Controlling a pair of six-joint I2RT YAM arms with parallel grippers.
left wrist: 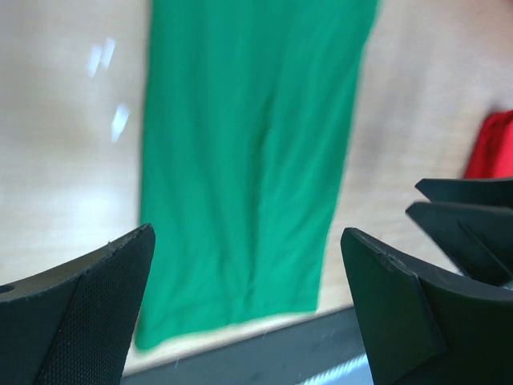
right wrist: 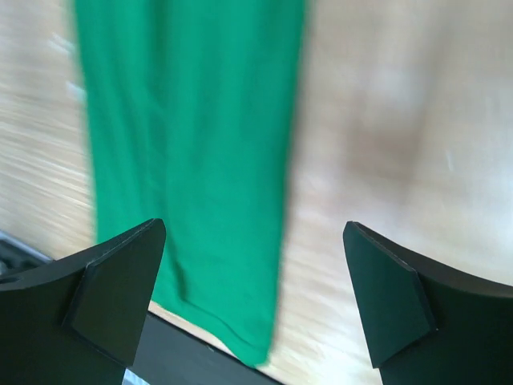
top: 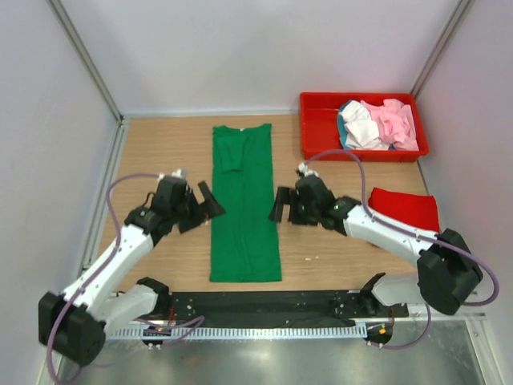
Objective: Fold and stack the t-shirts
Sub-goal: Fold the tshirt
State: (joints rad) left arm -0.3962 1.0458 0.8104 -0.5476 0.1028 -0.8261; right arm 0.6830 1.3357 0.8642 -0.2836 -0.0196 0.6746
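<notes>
Flat shirt (top: 244, 208) central on table (top: 160, 152), tray (top: 319, 138) back right holding heaped shirts (top: 377, 124), folded shirt (top: 405, 208) before tray.

Your left arm (top: 120, 255) and right arm (top: 383, 228) have white links, black joints, a purple cable (top: 111, 200) each, and black wedge-shaped fingers (left wrist: 88, 313)

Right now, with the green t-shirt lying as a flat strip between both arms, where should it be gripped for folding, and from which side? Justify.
Probably at the two near hem corners: the left gripper takes its side's corner and the right gripper the other, each coming in low from outside. The green t-shirt is a flat, narrow strip, so only its edges offer a pinch.
</notes>
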